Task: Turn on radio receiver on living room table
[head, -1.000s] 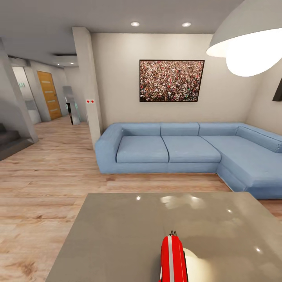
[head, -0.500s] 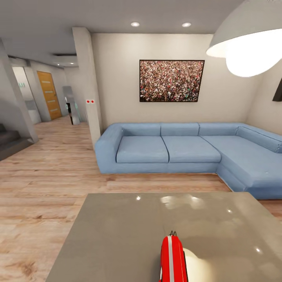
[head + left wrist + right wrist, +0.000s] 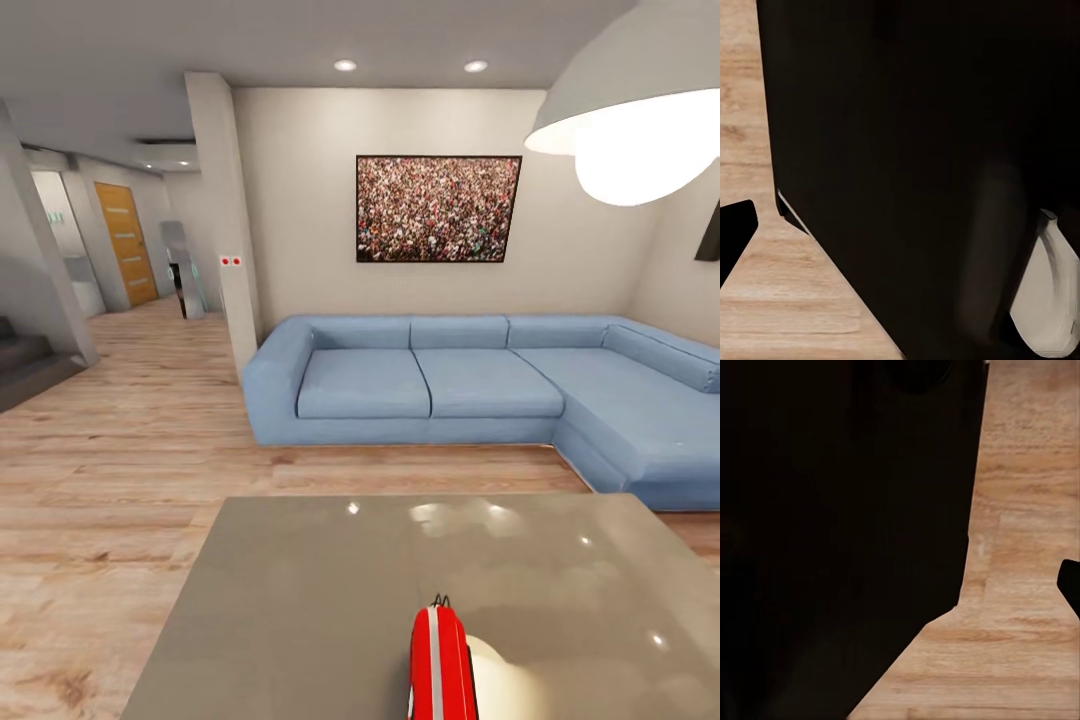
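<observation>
In the left wrist view a large black shape blocks most of the picture, with a small black tip (image 3: 736,229) at one edge over wood floor (image 3: 765,285) and a pale rounded part (image 3: 1050,300) at the other; whether the left hand is released or clenched cannot be told. In the right wrist view another dark mass covers much of the picture, a sliver of black (image 3: 1071,585) cuts in at the edge above the plank floor (image 3: 1020,607), and the right hand's state cannot be told either.

From the head view, the radio (image 3: 440,665) stands on the near part of the table (image 3: 300,600), seen end-on at the bottom edge: red with a white stripe down the middle and a thin wire handle at its top. A pale bright patch lies on the glossy top just to its right. The table's grey-brown top reflects the ceiling lights.

Beyond the table's far edge runs a strip of light wood floor (image 3: 120,450), then a blue sectional sofa (image 3: 480,385) whose right wing comes nearer. Above it on the far wall hangs a crowd picture (image 3: 438,208). A white pendant lamp (image 3: 630,120) hangs at the upper right. A white pillar (image 3: 225,220) stands left of the sofa, and far down the hallway on the left is an orange door (image 3: 126,242).
</observation>
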